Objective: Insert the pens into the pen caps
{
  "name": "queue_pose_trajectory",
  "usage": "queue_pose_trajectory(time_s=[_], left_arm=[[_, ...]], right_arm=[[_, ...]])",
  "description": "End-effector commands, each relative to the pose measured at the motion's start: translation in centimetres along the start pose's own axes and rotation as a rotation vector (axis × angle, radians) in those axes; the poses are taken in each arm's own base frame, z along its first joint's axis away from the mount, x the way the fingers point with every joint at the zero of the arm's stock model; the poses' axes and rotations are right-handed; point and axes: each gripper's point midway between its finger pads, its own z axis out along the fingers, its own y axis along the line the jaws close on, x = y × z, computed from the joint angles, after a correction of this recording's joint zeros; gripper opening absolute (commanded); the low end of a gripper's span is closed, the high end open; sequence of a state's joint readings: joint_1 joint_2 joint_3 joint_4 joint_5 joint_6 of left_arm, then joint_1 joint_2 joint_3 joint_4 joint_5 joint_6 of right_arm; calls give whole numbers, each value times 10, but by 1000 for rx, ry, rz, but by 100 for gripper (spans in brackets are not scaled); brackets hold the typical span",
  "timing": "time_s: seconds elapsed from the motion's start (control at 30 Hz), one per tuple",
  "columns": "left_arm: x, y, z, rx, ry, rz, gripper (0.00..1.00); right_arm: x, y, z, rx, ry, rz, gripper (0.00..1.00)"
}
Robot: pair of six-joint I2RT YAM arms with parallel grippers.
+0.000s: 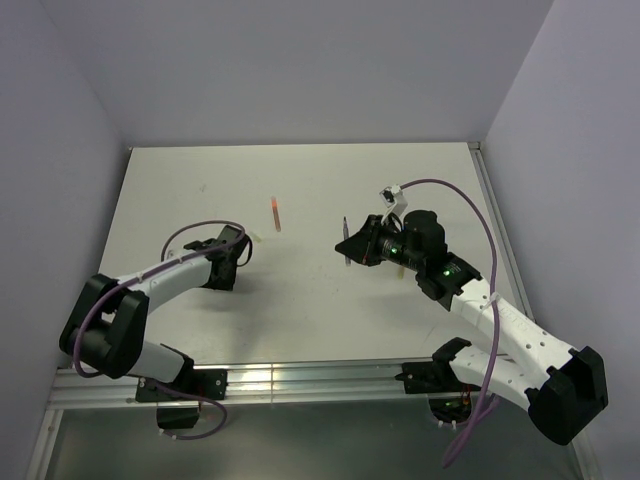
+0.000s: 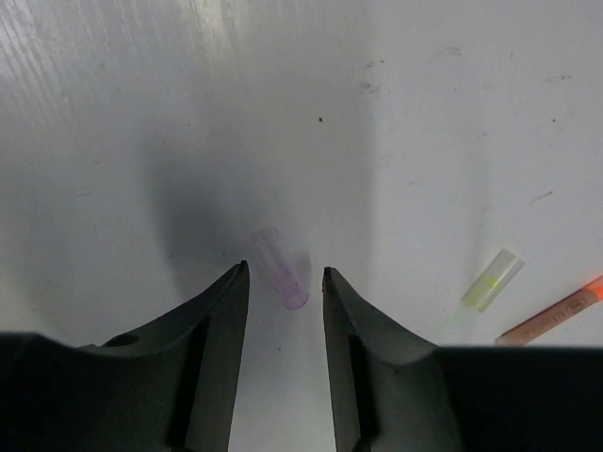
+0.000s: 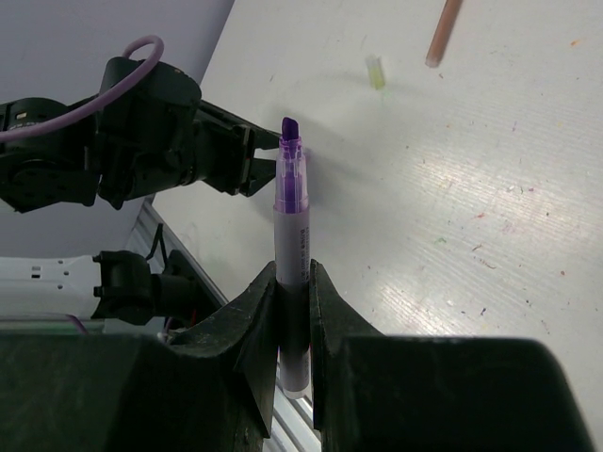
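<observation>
A pale lilac pen cap (image 2: 283, 270) lies on the white table, just ahead of and between the fingertips of my left gripper (image 2: 285, 271), which stands open around it without touching. My right gripper (image 3: 294, 268) is shut on the dark purple pen (image 3: 291, 231), held off the table with its chisel tip pointing toward the back of the table. In the top view the right gripper (image 1: 357, 243) carries the pen (image 1: 346, 243) right of the left gripper (image 1: 243, 250). An orange-red pen (image 1: 275, 212) lies farther back, and a yellow-green cap (image 2: 492, 281) rests beside it.
The orange-red pen (image 2: 556, 315) and yellow-green cap (image 3: 376, 72) lie close to the left gripper's right side. Walls close the table (image 1: 420, 180) at the back and both sides. A metal rail (image 1: 300, 378) runs along the near edge.
</observation>
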State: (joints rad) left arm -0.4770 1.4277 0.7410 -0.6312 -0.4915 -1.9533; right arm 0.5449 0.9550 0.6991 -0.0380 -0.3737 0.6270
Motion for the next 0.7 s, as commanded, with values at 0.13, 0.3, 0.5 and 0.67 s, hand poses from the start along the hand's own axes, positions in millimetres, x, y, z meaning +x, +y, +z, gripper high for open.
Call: queue_pose_trajectory(time_s=[0.13,0.3,0.5,0.67], left_arm=[[-2,-3,13,-33,2,-6,41],[4,-8,17,-60,9,62,39],[10,0,21,-123,22,154,38],[10,10,26,-172,17,272,38]], right_arm=[[-4,0,-1,-15,-18,-26,0],[-5,-1,-2,-13,-23,-25,0],[-6,-1,-2,-15,-25,-25,0],[-5,-2,-3,-19,-25,-23,0]])
